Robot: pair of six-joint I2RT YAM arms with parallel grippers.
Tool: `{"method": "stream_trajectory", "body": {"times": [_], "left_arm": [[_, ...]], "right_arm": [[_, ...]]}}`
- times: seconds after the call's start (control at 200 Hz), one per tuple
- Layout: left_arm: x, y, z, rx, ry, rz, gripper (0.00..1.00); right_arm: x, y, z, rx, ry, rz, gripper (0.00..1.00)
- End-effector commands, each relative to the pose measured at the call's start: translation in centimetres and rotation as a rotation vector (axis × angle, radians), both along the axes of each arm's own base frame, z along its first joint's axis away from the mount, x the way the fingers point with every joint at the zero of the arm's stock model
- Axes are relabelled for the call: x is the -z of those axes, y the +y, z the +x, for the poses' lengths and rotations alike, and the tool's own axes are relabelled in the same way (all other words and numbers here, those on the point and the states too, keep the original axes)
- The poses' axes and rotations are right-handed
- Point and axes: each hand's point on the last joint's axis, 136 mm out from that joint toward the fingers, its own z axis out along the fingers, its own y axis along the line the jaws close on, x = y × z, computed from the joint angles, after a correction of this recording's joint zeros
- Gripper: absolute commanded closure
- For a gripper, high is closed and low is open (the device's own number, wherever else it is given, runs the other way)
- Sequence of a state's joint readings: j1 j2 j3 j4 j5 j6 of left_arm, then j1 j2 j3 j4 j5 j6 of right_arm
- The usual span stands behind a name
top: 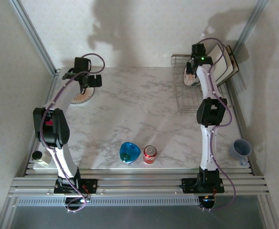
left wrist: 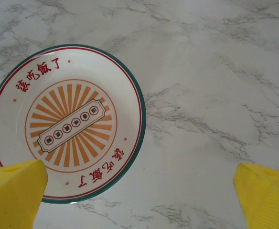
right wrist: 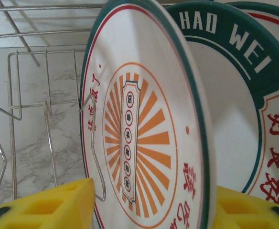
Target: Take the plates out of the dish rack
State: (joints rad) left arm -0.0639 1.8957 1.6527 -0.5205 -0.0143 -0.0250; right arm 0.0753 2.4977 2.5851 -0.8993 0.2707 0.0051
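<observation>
Our right tool [right wrist: 151, 210] straddles a racked plate [right wrist: 144, 119], whether gripping we cannot tell; next we clamp and lift; left tool [left wrist: 140, 195] gapes empty.

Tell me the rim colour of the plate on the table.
The plate has a green rim; left wrist view.

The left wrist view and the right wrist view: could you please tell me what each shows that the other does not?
Left wrist: a plate lying flat on the table, the left gripper open wide above it. Right wrist: plates standing upright in the rack, the right gripper straddling the front plate; whether it grips is unclear. Both: yellow fingers, the same sunburst plate pattern, the marble table.
</observation>
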Motion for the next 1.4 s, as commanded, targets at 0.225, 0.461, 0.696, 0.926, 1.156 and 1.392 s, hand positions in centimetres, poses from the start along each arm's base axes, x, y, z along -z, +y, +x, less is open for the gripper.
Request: {"method": "stream_trajectory", "body": {"times": [0.225, 0.461, 0.696, 0.926, 1.156, 1.392], "left_arm": [[-1.2, -0.4, -0.2, 0.016, -0.018, 0.005, 0.0], [-1.1, -0.4, -0.2, 0.016, -0.015, 0.01, 0.0], [-1.2, -0.4, -0.3, 0.018, -0.019, 0.005, 0.01], [-1.5, -0.6, -0.4, 0.022, -0.028, -0.002, 0.0], [-1.7, -0.7, -0.4, 0.023, -0.035, -0.013, 0.01], [-1.6, -1.0, -0.5, 0.029, -0.035, -0.03, 0.01]], "right_arm": [[1.3, 0.1, 0.4, 0.017, -0.001, 0.012, 0.83], [0.9, 0.5, 0.4, 0.021, -0.019, 0.037, 1.0], [0.4, 1.1, 0.1, 0.011, -0.018, 0.032, 1.0], [-4.0, 1.0, -0.4, 0.023, -0.09, 0.019, 1.0], [-10.3, 0.4, -2.2, 0.046, -0.182, -0.008, 1.0], [-14.8, -0.5, -5.0, 0.07, -0.233, -0.071, 1.0]]}}
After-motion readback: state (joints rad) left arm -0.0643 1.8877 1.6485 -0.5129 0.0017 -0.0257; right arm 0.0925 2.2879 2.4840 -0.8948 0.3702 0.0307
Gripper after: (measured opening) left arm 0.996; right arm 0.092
